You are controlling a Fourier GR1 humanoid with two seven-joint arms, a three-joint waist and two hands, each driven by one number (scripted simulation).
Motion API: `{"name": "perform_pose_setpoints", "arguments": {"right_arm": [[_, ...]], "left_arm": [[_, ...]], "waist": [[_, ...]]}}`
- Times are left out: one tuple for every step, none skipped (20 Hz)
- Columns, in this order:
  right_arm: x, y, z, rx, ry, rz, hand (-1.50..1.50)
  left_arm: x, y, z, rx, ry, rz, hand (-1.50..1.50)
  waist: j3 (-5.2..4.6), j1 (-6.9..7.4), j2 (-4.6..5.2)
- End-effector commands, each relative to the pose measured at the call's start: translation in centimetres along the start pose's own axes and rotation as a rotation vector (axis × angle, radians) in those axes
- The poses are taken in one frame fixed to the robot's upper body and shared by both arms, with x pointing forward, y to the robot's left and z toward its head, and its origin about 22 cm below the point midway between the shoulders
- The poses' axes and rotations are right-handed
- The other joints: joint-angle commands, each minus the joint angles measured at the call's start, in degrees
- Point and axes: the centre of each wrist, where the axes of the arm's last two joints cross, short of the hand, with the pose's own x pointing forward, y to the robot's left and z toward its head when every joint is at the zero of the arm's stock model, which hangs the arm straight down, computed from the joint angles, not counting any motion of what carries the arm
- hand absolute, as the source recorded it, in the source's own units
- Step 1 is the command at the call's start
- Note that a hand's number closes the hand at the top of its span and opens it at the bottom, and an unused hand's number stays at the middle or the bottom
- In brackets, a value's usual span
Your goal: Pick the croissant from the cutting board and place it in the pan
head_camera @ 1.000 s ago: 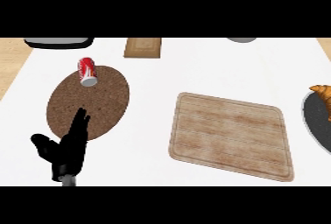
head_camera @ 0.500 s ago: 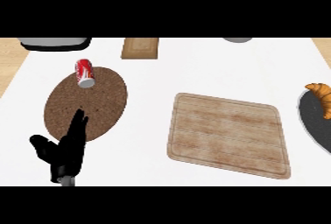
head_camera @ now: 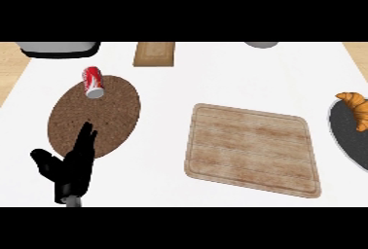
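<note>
A: White worktop [head_camera: 215,73] is sitting under a steep downward look, with wood floor showing at both upper corners. The cutting board [head_camera: 251,148] is lying bare in the middle — nothing on it.

B: And the croissant?

A: The croissant [head_camera: 357,110] is already lying in the dark pan [head_camera: 343,133] at the right edge, near its upper rim. The pan is getting cut off by the frame there.

B: So which step?

A: I'm judging the placing as done. What's left is probably only retracting or settling.

B: Hands?

A: Left robot hand [head_camera: 70,165] is standing at lower left, fingers straight and up, holding nothing, its tips overlapping the lower edge of the round brown mat [head_camera: 108,112]. Right one isn't showing anywhere.

B: Clearance?

A: A red can [head_camera: 93,81] is lying on the mat's top end, well apart from the hand. Plenty of open worktop is running between mat and board — and above the board too. Right side is tight: the pan is sitting just beside the board's corner.
</note>
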Motion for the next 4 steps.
{"name": "perform_pose_setpoints", "arguments": {"right_arm": [[-2.0, -0.6, 3.0, 0.034, -0.047, -0.04, -1.5], [-1.2, -0.7, 2.1, 0.043, -0.042, -0.033, -1.5], [-2.1, -1.3, 3.7, 0.019, -0.045, -0.044, -1.5], [-0.6, -0.7, 1.7, 0.021, -0.029, -0.028, -1.5]], "left_arm": [[-2.7, -0.9, 0.2, 0.003, 0.047, 0.006, 0.0], [-0.6, -0.2, 0.3, -0.016, 0.042, 0.003, 0.0], [-2.2, -0.2, 1.0, -0.01, 0.045, 0.011, 0.0], [-1.7, -1.2, -0.3, -0.012, 0.038, -0.019, 0.0]], "waist": [[-0.38, -0.57, 0.22], [-0.31, -0.05, 0.28], [-0.33, -0.28, 0.24], [-0.36, -0.23, 0.28]]}}
